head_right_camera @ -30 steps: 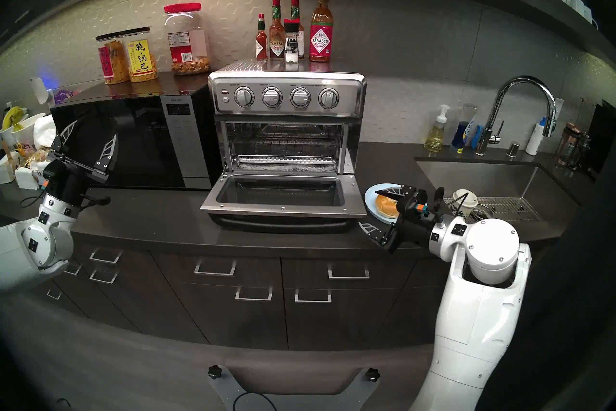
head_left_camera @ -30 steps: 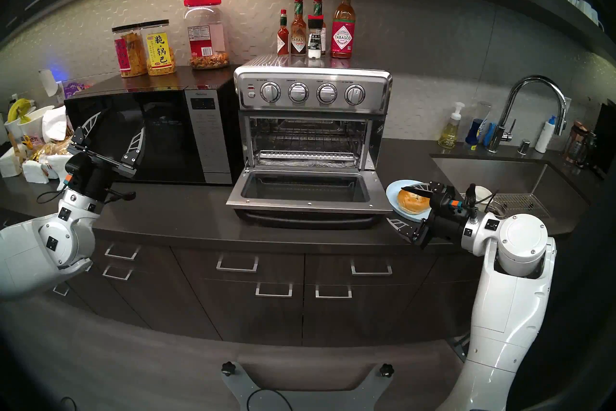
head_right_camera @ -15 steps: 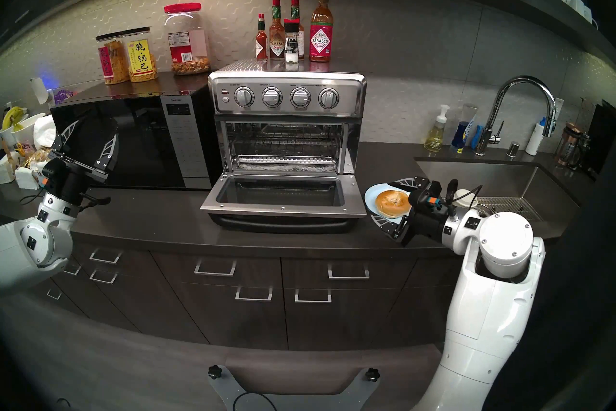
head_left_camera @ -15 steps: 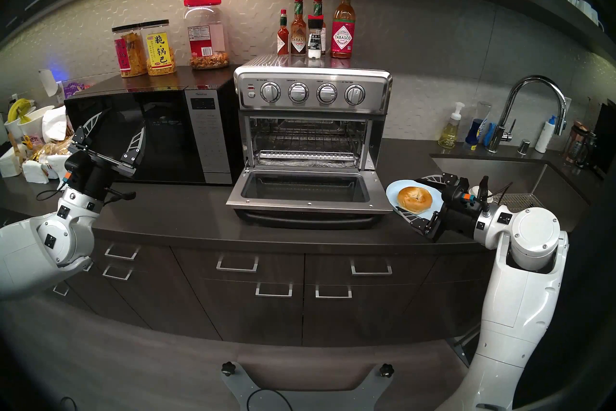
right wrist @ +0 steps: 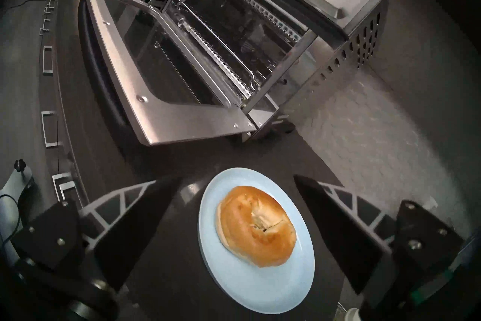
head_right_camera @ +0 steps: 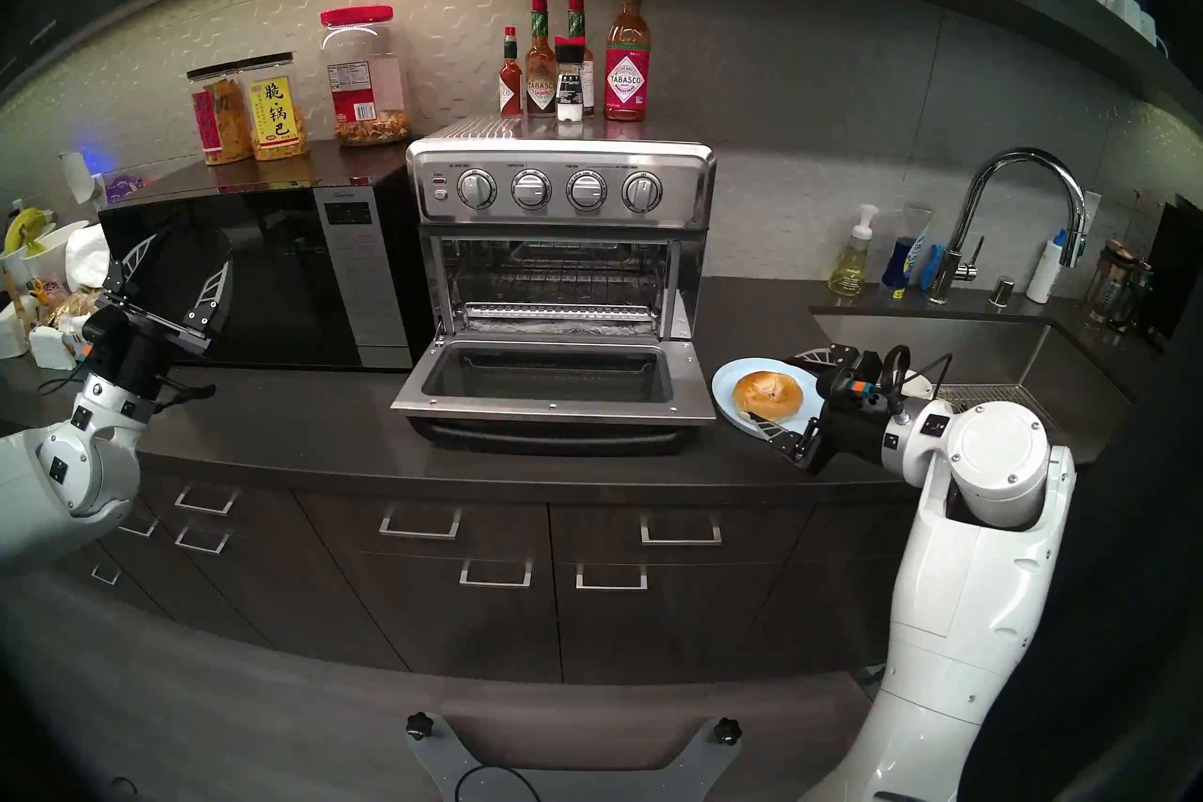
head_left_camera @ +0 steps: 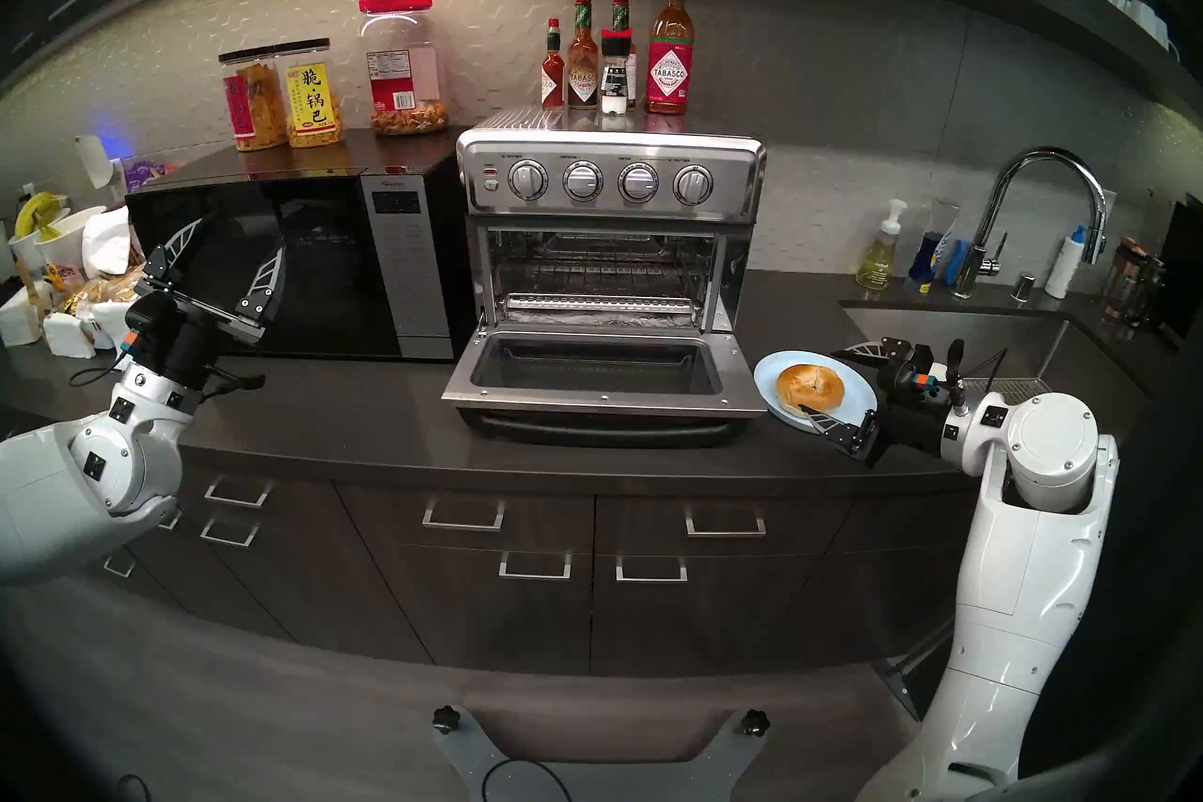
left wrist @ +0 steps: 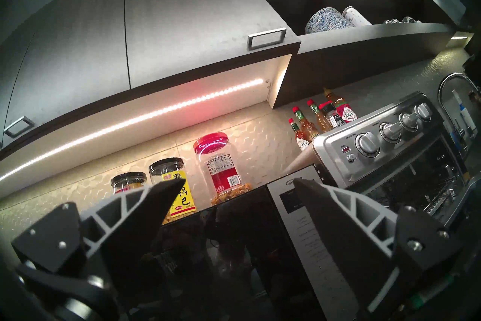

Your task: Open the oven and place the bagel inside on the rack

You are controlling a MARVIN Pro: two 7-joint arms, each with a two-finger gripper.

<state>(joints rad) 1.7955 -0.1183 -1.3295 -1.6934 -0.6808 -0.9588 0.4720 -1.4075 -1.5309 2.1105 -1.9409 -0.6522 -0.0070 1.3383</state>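
The steel oven (head_left_camera: 608,182) stands mid-counter with its glass door (head_left_camera: 599,384) dropped flat toward me. Its wire rack (head_left_camera: 599,303) sits bare low inside, also seen as the rack (right wrist: 216,58) in the right wrist view. The golden bagel (head_left_camera: 810,388) lies on a light blue plate (head_left_camera: 768,374) just right of the door. My right gripper (head_left_camera: 817,379) is open, level with the counter, its fingers either side of the bagel (right wrist: 256,225) without touching it. My left gripper (head_left_camera: 237,237) hangs open and empty in front of the microwave.
The black microwave (head_left_camera: 273,260) stands left of the oven with snack jars (head_left_camera: 306,94) on top. Sauce bottles (head_left_camera: 670,58) stand on the oven's top. A sink (head_left_camera: 976,338) and faucet (head_left_camera: 1041,195) lie behind my right arm. Napkins and food clutter (head_left_camera: 65,286) fill the far left.
My right arm has drawn back to the right, but its open fingers are still either side of the bagel. The left arm, bagel and oven have stayed put.
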